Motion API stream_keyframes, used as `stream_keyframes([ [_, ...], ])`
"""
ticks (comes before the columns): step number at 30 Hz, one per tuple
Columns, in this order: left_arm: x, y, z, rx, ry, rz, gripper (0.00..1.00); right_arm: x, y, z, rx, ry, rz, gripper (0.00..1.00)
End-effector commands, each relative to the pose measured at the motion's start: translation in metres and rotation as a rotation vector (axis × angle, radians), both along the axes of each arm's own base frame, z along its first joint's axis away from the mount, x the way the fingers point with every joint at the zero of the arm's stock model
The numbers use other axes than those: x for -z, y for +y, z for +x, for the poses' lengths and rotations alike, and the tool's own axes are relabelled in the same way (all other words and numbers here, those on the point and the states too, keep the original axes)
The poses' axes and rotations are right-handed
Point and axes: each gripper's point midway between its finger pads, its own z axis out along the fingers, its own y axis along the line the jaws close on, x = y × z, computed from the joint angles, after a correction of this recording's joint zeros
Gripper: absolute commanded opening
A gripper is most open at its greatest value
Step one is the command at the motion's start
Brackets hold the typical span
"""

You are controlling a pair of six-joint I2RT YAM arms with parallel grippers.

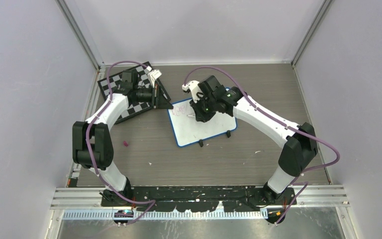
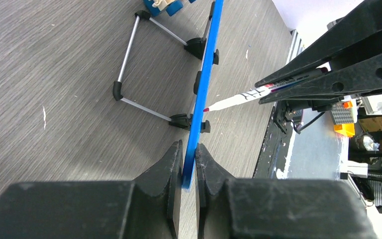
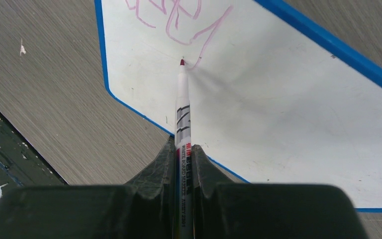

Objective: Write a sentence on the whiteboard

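Observation:
The whiteboard [image 1: 210, 127] lies tilted at mid-table, white with a thin blue frame; in the left wrist view I see it edge-on as a blue strip [image 2: 206, 59]. My left gripper [image 1: 168, 105] [image 2: 189, 152] is shut on the frame at the board's far left corner. A red-tipped white marker [image 3: 182, 99] [image 2: 238, 99] is clamped in my right gripper [image 1: 199, 115] [image 3: 184, 148]. The marker's tip touches the white surface [image 3: 288, 109]. Just beyond the tip is the sentence [image 3: 179, 22] [image 1: 181, 110], a pink scribble near the board's far left corner.
A black-and-white chessboard [image 1: 135, 110] lies at the back left, under my left arm. A small pink bit [image 1: 126, 144] lies on the wood table left of the whiteboard. A wire stand [image 2: 129, 50] sticks out behind the whiteboard. Walls enclose three sides.

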Motion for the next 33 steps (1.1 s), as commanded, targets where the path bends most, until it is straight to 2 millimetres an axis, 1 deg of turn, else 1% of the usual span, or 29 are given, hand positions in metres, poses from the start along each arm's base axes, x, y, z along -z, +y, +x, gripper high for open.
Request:
stream_keyframes([
  [1,-0.01,-0.003,-0.003,0.017,-0.02,-0.019,0.02,-0.051,0.006,0.016,0.021,-0.11,0.102,0.0],
  [4,-0.01,-0.004,-0.003,0.018,-0.02,-0.02,0.02,-0.06,0.001,0.026,0.051,-0.138,0.116,0.0],
  [7,-0.01,-0.004,-0.002,0.019,-0.019,-0.02,0.02,-0.062,-0.001,0.033,0.068,-0.152,0.108,0.0],
  [13,-0.01,-0.004,-0.002,0.018,-0.02,-0.019,0.02,-0.051,0.001,0.038,0.068,-0.135,0.093,0.0],
  [18,-0.009,-0.003,-0.003,0.018,-0.021,-0.017,0.02,-0.047,0.003,0.04,0.075,-0.128,0.091,0.0],
  [26,-0.008,-0.003,-0.002,0.017,-0.02,-0.016,0.02,-0.052,-0.014,0.052,0.131,-0.143,0.093,0.0],
  [28,-0.008,-0.003,-0.002,0.018,-0.02,-0.016,0.02,-0.049,-0.017,0.051,0.137,-0.132,0.094,0.0],
  [33,-0.007,-0.003,-0.002,0.016,-0.016,-0.015,0.02,-0.032,-0.019,0.041,0.133,-0.08,0.084,0.0],
])
